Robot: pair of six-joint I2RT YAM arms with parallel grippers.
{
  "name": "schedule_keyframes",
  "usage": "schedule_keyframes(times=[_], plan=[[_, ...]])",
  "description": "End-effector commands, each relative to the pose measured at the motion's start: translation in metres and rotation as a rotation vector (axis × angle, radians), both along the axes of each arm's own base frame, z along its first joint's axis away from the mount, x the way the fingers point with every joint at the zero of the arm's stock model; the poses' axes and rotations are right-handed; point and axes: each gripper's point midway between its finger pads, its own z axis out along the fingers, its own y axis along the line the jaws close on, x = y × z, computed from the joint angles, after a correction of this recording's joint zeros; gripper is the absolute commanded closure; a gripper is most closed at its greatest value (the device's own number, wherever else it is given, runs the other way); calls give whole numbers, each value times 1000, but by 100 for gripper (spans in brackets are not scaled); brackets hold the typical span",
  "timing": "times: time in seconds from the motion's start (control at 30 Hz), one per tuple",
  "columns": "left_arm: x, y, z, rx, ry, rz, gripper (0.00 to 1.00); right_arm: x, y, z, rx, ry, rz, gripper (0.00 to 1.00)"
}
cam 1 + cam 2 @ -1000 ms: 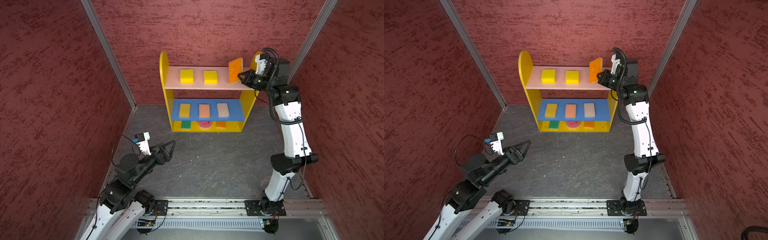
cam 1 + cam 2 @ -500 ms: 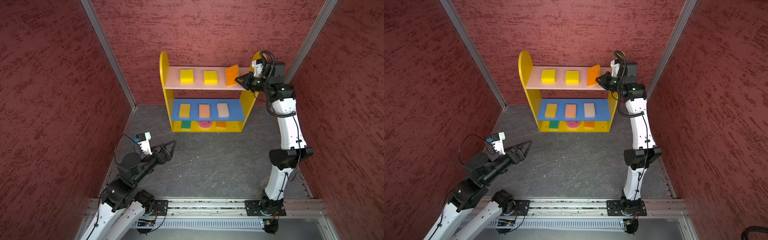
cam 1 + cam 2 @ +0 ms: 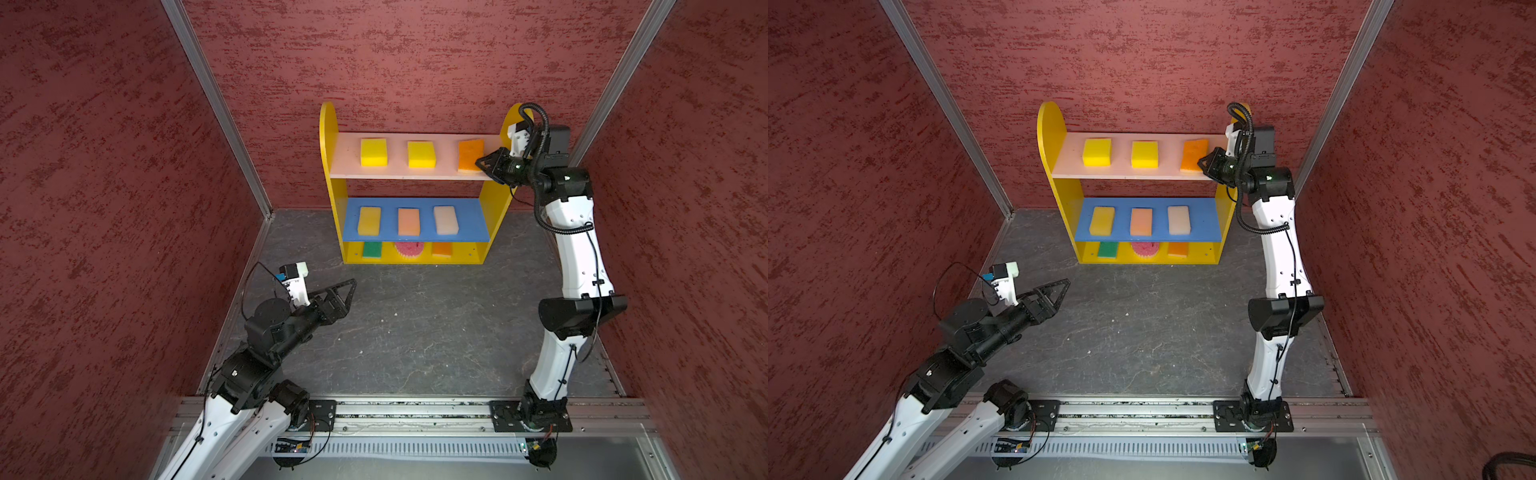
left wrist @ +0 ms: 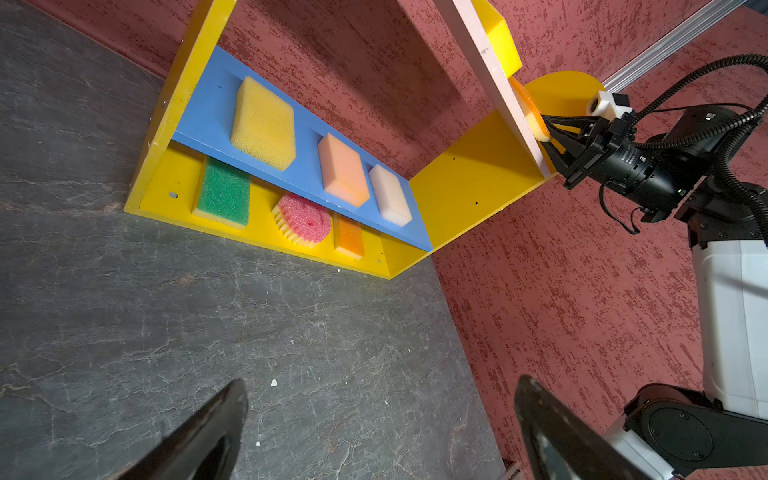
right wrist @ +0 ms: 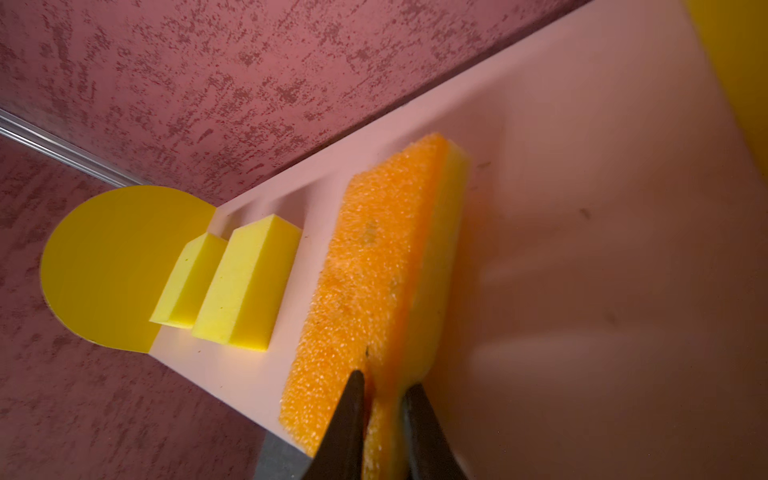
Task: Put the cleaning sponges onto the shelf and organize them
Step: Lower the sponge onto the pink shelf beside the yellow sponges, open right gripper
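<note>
Nine sponges, all on the shelf [image 3: 327, 137]. Top pink board [image 3: 395, 140]: yellow block [image 3: 373, 152] at left, second yellow block [image 3: 421, 154] mid, orange sponge [image 3: 471, 154] at the right end. It lies flat, orange face up, yellow layer down, near end at the board's front edge. R pincer [image 5: 384, 380] is narrow and nips that near end: one tip on the orange face, the other on the yellow side, foam squashed btwn them. Blue board [image 3: 473, 224]: golden block [image 3: 369, 221], peach block [image 3: 409, 222], cream block [image 3: 446, 220] in a row. Bottom: green block [image 3: 372, 249], round pink sponge [image 3: 409, 248], small orange block [image 3: 441, 249]. L pincer [image 4: 380, 380] is wide w/ nothing in it, over the table [image 3: 415, 324], well apart from the shelf.
</note>
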Motion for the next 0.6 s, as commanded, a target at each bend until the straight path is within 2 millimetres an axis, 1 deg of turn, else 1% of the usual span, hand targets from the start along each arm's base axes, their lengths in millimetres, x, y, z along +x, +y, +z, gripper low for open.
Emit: schedule_keyframes(times=[0.0, 0.2, 0.3, 0.4, 0.57], plan=[[3, -2, 3, -22, -10, -4, 0, 4, -21, -19, -100, 43, -79, 71], [7, -8, 1, -35, 8, -19, 0, 3, -31, -19, -142, 38, -125, 49], [8, -10, 1, -38, 11, -28, 0, 1, -36, -15, -157, 32, -150, 42], [9, -10, 2, -40, 8, -29, 0, -4, -34, -6, -150, 9, -146, 41], [9, -12, 6, -44, 0, -37, 0, -26, -14, 25, -130, -63, -93, 41]])
